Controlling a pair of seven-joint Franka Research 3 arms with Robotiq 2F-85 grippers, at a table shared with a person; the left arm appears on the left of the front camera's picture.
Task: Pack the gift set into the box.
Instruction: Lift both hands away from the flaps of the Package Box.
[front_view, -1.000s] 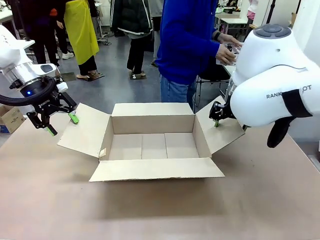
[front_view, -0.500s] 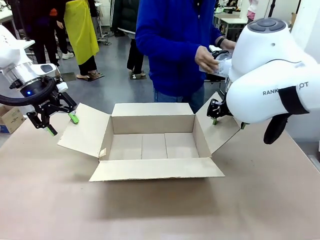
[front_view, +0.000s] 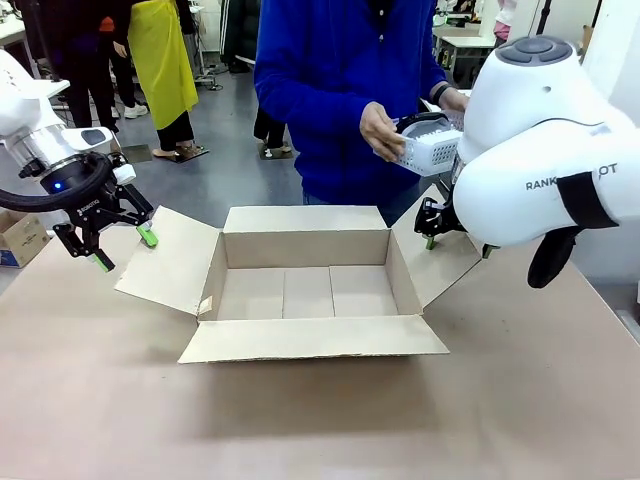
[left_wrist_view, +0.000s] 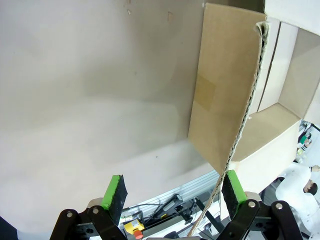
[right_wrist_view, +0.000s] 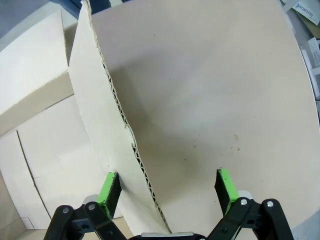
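At upper right of the front view, the person (front_view: 335, 100) has turned and come closer to the table, bringing the white basket (front_view: 432, 154) in both hands beside the right arm, not yet over the open box (front_view: 306, 248) at centre, so packing looks about to begin. The left gripper (front_view: 127, 250), upper left, and right gripper (front_view: 458, 246), upper right, are wide open, gripping nothing, a side flap's edge between each one's fingers

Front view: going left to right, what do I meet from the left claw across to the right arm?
Left claw → left flap of the open carton → the carton's interior → right flap → right claw → white body of the right arm.
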